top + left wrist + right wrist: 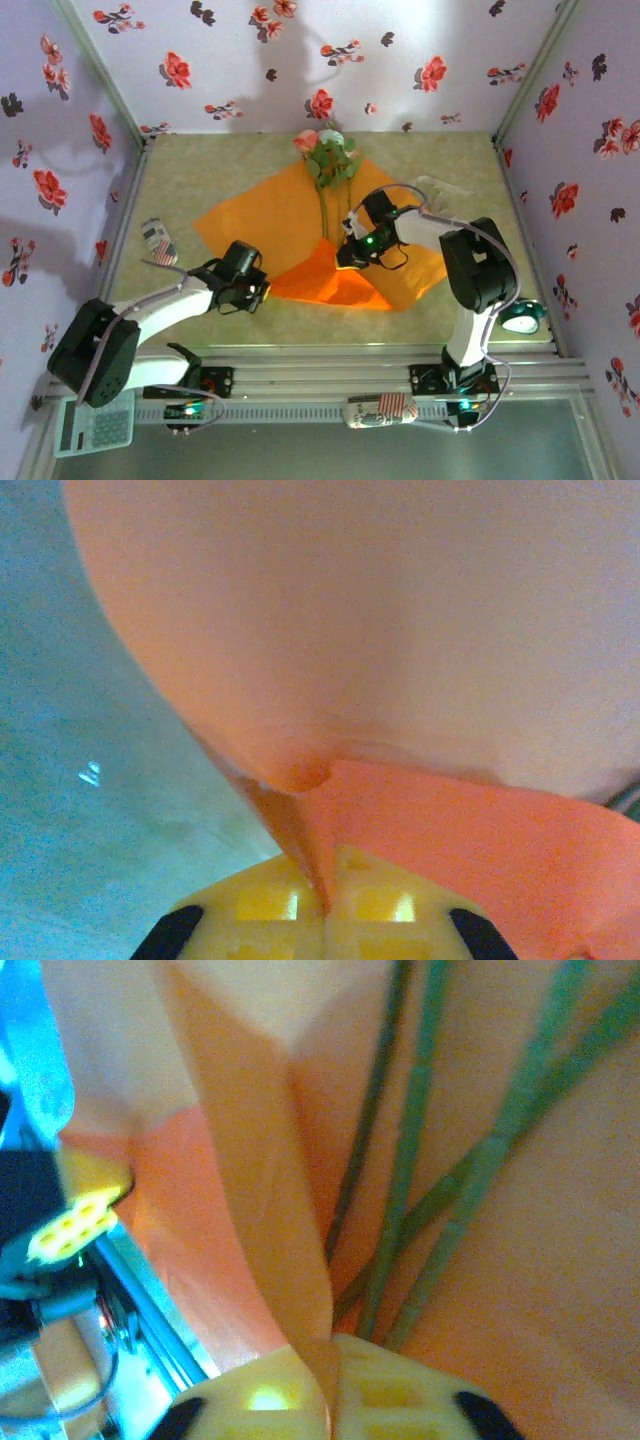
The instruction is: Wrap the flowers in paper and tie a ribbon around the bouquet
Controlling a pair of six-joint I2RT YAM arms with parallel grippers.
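The orange paper (265, 225) lies spread on the table, and its near part is folded up into a raised flap (335, 280). The flowers (328, 155) lie along the paper's middle with their blooms at the far edge and their stems (410, 1160) running toward me. My left gripper (262, 290) is at the flap's left end, shut on a pinch of paper (400, 630) between its yellow fingertips (328, 905). My right gripper (350, 258) is at the stem ends, its pads slightly open around a paper fold (250, 1210) that runs down between them (332, 1355). A pale ribbon (440, 185) lies far right.
A small printed carton (157, 242) stands on the left of the table. A white and teal object (522, 318) sits at the near right corner. On the near rail rest a calculator (92, 425) and a patterned pouch (380, 408). Flowered walls close three sides.
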